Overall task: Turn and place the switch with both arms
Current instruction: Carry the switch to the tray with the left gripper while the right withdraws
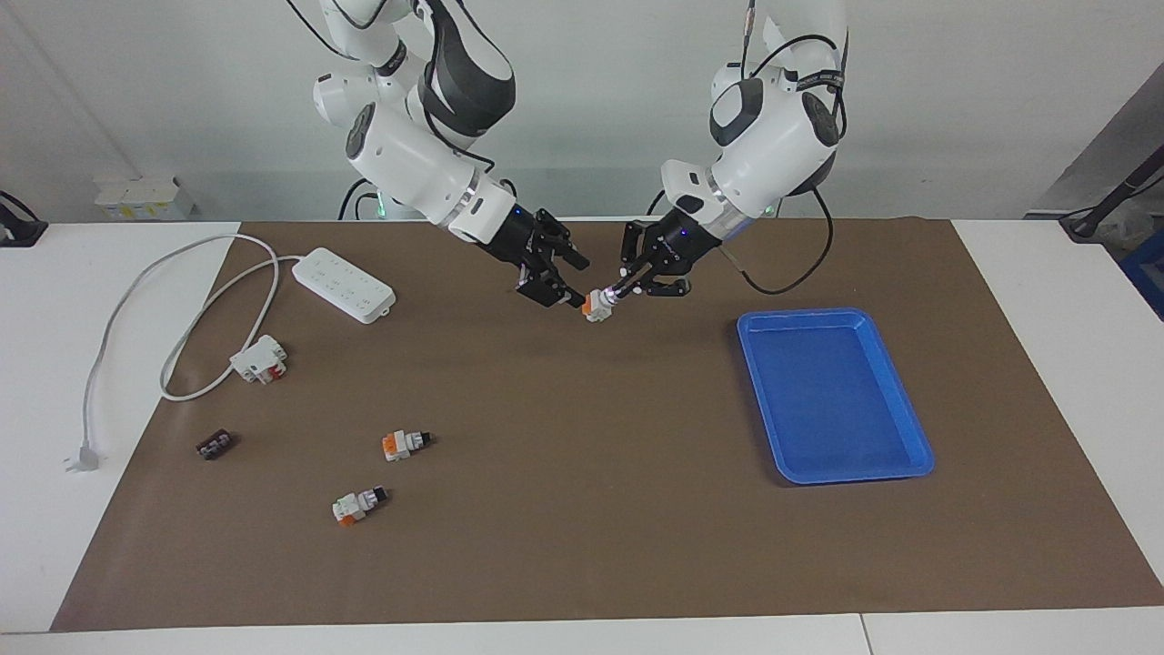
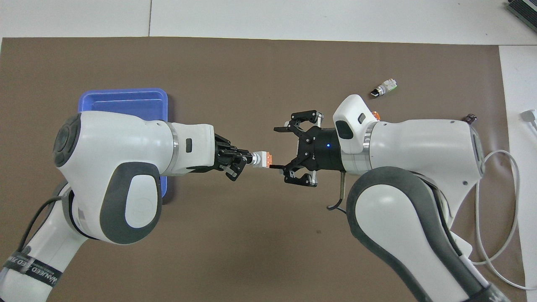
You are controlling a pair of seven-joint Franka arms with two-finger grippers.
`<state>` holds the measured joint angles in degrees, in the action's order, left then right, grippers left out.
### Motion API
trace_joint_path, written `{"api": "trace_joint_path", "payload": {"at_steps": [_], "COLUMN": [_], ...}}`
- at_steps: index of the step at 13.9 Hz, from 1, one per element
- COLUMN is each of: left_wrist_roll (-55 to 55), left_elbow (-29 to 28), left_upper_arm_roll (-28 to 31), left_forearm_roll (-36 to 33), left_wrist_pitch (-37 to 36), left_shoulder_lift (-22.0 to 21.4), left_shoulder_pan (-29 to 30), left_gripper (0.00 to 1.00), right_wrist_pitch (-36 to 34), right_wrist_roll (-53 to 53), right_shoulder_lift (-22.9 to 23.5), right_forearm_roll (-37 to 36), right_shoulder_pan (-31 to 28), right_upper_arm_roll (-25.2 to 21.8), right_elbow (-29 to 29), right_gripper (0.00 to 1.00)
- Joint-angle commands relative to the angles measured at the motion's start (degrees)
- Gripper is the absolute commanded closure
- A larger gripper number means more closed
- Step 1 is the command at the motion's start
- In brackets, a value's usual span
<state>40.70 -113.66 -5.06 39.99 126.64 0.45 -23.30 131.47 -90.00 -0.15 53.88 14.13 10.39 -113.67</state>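
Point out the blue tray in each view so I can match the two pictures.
Facing view: the blue tray lies toward the left arm's end of the table.
Overhead view: the tray's rim shows above the left arm, which covers the rest.
Shared landmark: the held switch between both grippers.
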Motion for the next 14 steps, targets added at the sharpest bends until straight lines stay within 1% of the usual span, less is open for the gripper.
{"api": "trace_joint_path", "payload": {"at_steps": [1, 3, 5, 6, 7, 9, 10, 12, 14], "left_wrist_roll": [-0.2, -1.7, -3.3, -4.9, -6.0, -9.5, -12.4, -16.6, -18.6], "left_elbow": [-0.5, -0.3, 1.8, 3.2, 4.5, 5.3, 5.4, 5.6, 5.6], "left_upper_arm_roll": [0.7, 0.8, 0.8, 0.8, 0.8, 0.9, 0.9, 1.2, 1.2], "left_forearm_roll": [-1.3, -1.8, -8.9, -10.7, -11.0, -12.7, -15.2, -20.5, -24.7], "left_wrist_pitch": [0.4, 0.0, -1.4, -2.5, -4.0, -4.7, -4.8, -5.6, -6.3], "left_shoulder_lift": [-0.5, -0.4, 0.3, 0.7, 1.2, 1.5, 1.5, 1.5, 1.5], "left_shoulder_pan": [-0.3, 2.3, 4.2, 5.4, 5.7, 7.2, 7.6, 9.0, 12.2], "left_gripper": [1.0, 1.0, 1.0, 1.0, 1.0, 1.0, 1.0, 1.0, 1.0], "right_wrist_pitch": [-0.5, -0.7, -0.8, -0.9, -1.3, -7.7, -10.2, -12.0, -11.5], "right_wrist_roll": [1.7, 5.4, 8.3, 8.7, 8.9, 12.5, 15.1, 17.4, 19.0], "right_shoulder_lift": [-1.1, -2.1, -2.4, -2.4, -2.1, -1.7, -1.5, -1.3, -1.3], "right_forearm_roll": [-3.4, -8.9, -15.2, -18.1, -20.5, -23.5, -24.8, -26.4, -27.7], "right_shoulder_pan": [-0.9, -2.2, -3.2, -4.0, -4.6, -8.1, -10.0, -11.9, -13.0], "right_upper_arm_roll": [-0.3, -0.5, -0.5, -0.4, -0.5, -0.4, -0.3, -0.3, -0.3], "right_elbow": [0.0, 0.9, 3.6, 4.9, 6.1, 9.7, 11.5, 13.0, 13.2], "right_gripper": [0.0, 0.0, 0.0, 0.0, 0.0, 0.0, 0.0, 0.0, 0.0]}}
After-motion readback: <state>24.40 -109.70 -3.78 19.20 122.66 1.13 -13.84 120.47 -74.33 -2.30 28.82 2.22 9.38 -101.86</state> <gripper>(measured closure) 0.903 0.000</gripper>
